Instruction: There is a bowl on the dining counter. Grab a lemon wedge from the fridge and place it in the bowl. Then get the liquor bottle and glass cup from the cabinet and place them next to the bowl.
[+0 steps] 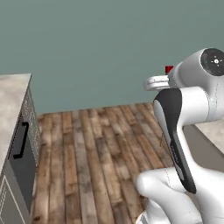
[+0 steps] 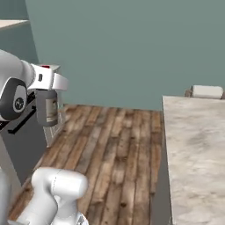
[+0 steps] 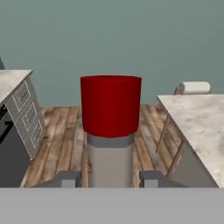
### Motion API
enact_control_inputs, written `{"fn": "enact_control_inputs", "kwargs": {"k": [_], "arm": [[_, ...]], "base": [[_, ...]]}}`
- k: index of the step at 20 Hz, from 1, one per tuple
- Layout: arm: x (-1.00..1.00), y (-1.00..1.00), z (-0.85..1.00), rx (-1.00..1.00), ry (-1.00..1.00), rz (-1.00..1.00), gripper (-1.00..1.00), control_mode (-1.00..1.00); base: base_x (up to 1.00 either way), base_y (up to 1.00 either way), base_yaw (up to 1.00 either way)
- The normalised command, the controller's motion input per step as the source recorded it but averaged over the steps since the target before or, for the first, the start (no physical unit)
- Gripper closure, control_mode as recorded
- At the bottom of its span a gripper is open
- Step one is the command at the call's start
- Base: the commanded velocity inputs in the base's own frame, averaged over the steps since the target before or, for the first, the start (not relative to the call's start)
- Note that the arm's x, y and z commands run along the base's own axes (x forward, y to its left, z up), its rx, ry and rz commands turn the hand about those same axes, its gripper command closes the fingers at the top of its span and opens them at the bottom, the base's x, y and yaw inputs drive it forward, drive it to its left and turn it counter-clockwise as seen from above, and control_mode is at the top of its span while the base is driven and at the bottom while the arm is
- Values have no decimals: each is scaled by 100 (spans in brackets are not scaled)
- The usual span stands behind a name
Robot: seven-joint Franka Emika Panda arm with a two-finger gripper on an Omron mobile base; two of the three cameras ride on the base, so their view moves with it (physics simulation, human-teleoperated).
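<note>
Here the room has one plain grey-green wall point(image 2: 123, 48) and a floor of wooden planks point(image 1: 96, 153). One marble worktop point(image 2: 197, 154) stands at the right, cut off by the frame edge, with one stool point(image 3: 192, 87) partly hidden behind it. A second worktop with cream drawers point(image 3: 24, 113) is at the left, also cut off. The pincer point(image 3: 111, 178) is pinching one liquor bottle point(image 2: 47, 107), held in the air above the floor. Its red cap point(image 3: 110, 105) is close to the hand camera and hides part of the body.
</note>
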Motion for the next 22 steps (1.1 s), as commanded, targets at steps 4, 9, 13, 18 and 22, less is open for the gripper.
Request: {"fn": "enact_control_inputs", "kwargs": {"k": [4, 9, 13, 18, 22], "arm": [[0, 0, 0, 0, 0, 0, 100, 100], [0, 0, 0, 0, 0, 0, 100, 100], [0, 0, 0, 0, 0, 0, 100, 100], [0, 0, 0, 0, 0, 0, 100, 100], [0, 0, 0, 0, 0, 0, 100, 100]], "base": [[100, 23, -34], [100, 34, -34], [99, 52, -33], [90, 66, -31], [98, 62, -31]]}}
